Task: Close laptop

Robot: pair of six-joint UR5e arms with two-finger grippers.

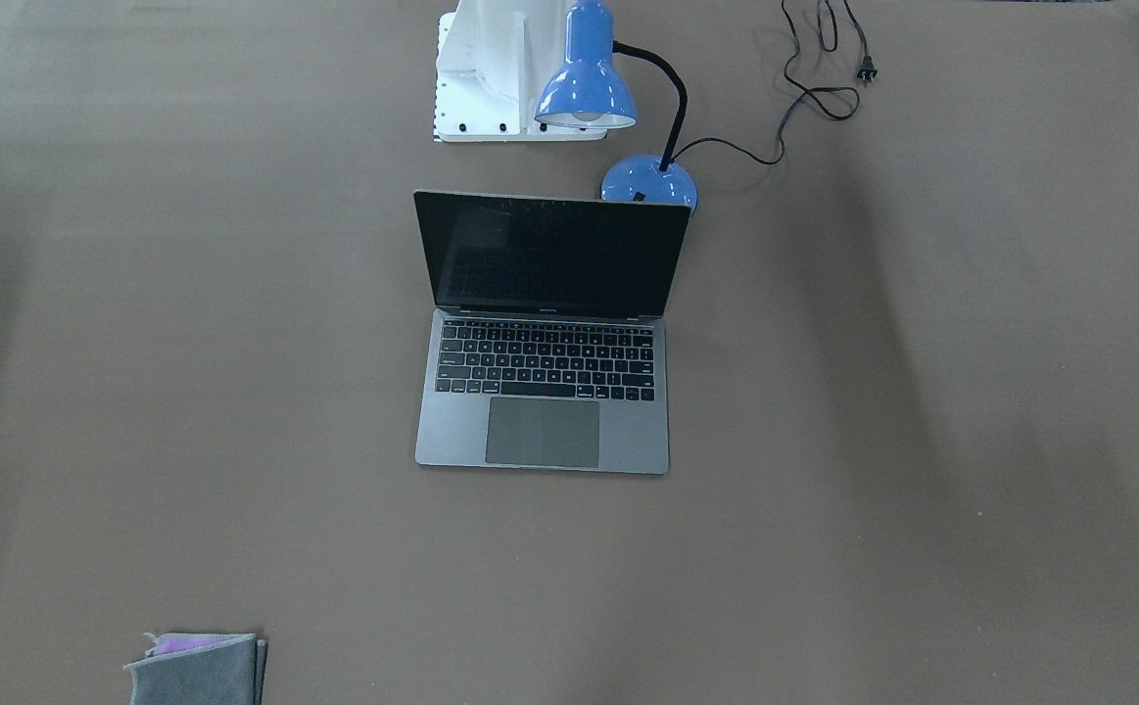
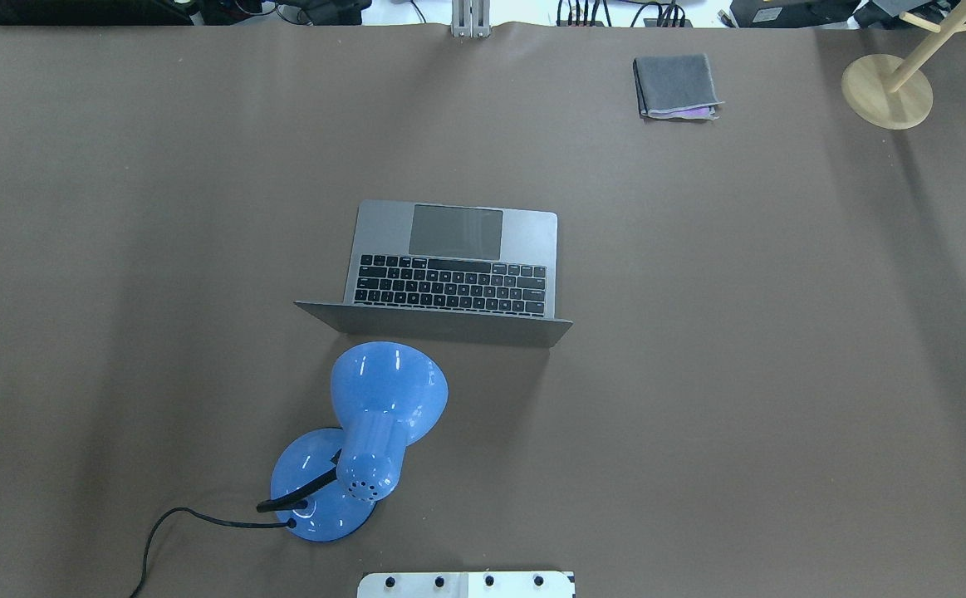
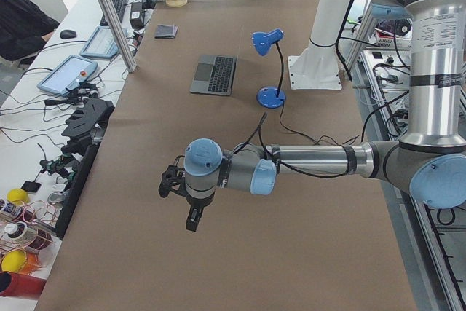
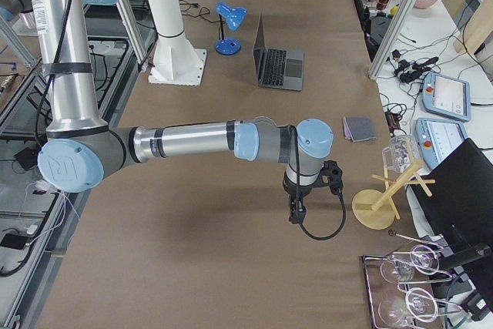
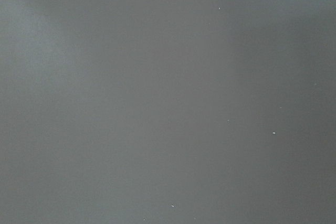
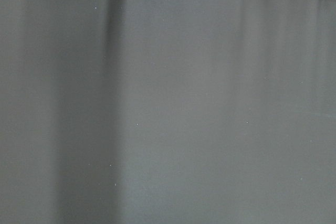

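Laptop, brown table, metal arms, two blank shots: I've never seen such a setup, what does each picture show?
It's a robot with two arms. Two cameras look down on the table, one from behind the robot, one facing it. Two side cameras show the arms' two-finger ends, the left gripper and the right gripper, above the table; neither seems to hold anything. The blank shots are wrist cameras seeing mostly tabletop. On the table: the laptop, open, a blue desk lamp behind its lid, a folded grey cloth and a wooden stand.
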